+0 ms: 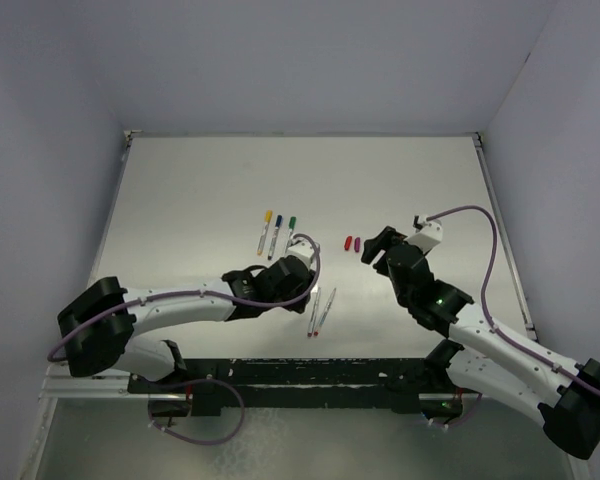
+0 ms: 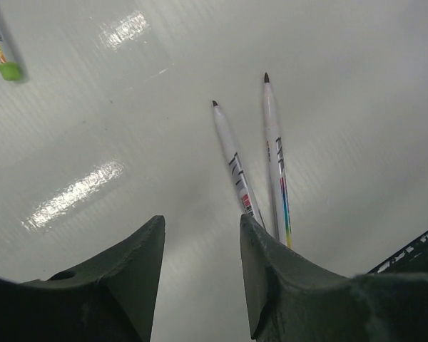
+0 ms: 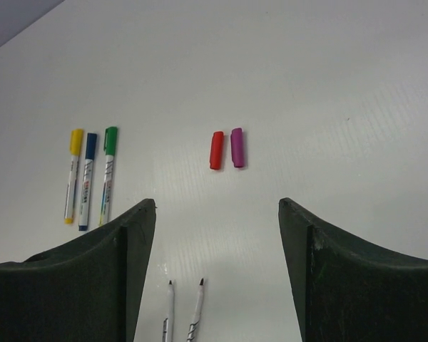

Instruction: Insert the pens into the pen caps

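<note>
Two uncapped pens lie side by side near the front middle. In the left wrist view they lie just ahead of my right finger. My left gripper is open and empty just left of them. A red cap and a purple cap lie side by side. My right gripper is open and empty just right of them. In the right wrist view, the red cap and purple cap lie ahead of the right gripper. Three pens wear yellow, blue and green caps.
The three capped pens lie in a row behind the left gripper. A black rail runs along the near table edge. Grey walls close in the table on the left, back and right. A purple cable loops off the right arm.
</note>
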Tool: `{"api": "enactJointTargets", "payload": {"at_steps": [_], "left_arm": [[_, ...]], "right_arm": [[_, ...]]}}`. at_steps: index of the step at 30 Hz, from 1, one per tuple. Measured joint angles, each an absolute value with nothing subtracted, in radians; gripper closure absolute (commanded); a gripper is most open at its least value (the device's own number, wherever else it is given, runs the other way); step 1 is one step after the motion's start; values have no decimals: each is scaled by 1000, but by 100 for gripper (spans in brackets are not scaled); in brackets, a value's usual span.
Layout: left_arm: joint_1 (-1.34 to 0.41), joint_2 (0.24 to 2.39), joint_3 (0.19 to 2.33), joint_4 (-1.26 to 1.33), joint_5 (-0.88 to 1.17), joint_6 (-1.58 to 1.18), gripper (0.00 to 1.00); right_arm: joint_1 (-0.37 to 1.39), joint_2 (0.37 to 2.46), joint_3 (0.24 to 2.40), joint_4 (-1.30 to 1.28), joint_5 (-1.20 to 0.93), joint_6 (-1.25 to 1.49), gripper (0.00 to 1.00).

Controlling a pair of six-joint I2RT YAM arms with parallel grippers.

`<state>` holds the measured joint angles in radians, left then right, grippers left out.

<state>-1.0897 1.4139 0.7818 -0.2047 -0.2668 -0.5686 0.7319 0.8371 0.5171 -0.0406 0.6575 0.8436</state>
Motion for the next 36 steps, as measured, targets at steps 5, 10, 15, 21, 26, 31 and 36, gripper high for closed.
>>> {"api": "enactJointTargets", "payload": {"at_steps": [5, 10, 15, 21, 26, 31, 36], "left_arm": [[-1146, 1497, 796, -211, -277, -584, 50], [-1173, 1538, 808, -208, -281, -592, 50], [-1182, 1576, 829, -196, -294, -591, 50], [-1186, 1607, 841, -197, -301, -591, 53], [-1188, 1625, 855, -217, -312, -591, 59], [-1193, 1633, 869, -273, -330, -591, 60], [-1194, 1633, 870, -320, -330, -591, 62]], "right_arm": [[732, 838, 505, -44, 650, 848, 29], [732, 838, 504, -47, 636, 850, 29], [732, 838, 503, -47, 631, 851, 30], [732, 846, 502, -43, 607, 853, 30], [732, 846, 502, -40, 605, 853, 30], [732, 846, 502, -39, 598, 853, 30], [732, 849, 502, -39, 590, 853, 30]]}}
